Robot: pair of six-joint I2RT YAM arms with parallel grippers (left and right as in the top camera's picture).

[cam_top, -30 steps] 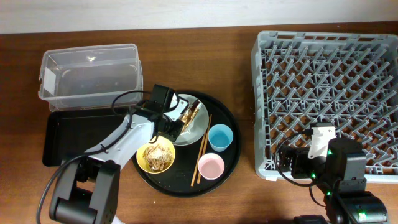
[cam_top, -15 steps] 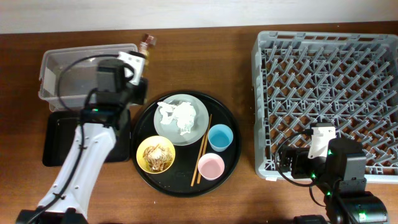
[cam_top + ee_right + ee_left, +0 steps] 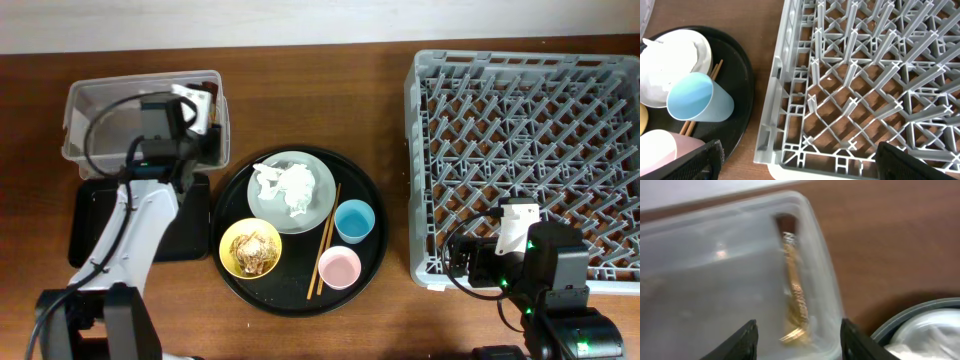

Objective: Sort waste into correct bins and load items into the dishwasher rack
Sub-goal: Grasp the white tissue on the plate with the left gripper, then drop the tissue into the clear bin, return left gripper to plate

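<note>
My left gripper (image 3: 800,347) hangs open over the right end of the clear tub (image 3: 130,125). Below it the brown-gold wrapper (image 3: 795,300) rests inside the tub against its right wall, free of both fingers. The flat black tray (image 3: 95,225) lies in front of the tub. On the round black tray (image 3: 372,260) sit the grey-green plate (image 3: 318,190) with crumpled white tissue (image 3: 285,185), the yellow bowl (image 3: 232,262) with brownish scraps (image 3: 252,248), the blue cup (image 3: 354,221), the pink cup (image 3: 339,267) and the chopsticks (image 3: 325,240). My right gripper (image 3: 805,170) stands open, with nothing between its fingers, over the near left corner of the grey dishwasher rack (image 3: 530,150).
The left arm's cable loops over the tub. In the right wrist view the blue cup (image 3: 700,97) and the round tray's rim lie just left of the rack's edge (image 3: 775,100), with a strip of bare wood between them.
The left arm lifted the wrapper from the plate, swung back-left to the tub and opened; the wrapper now lies in the tub. The right arm has not moved.
</note>
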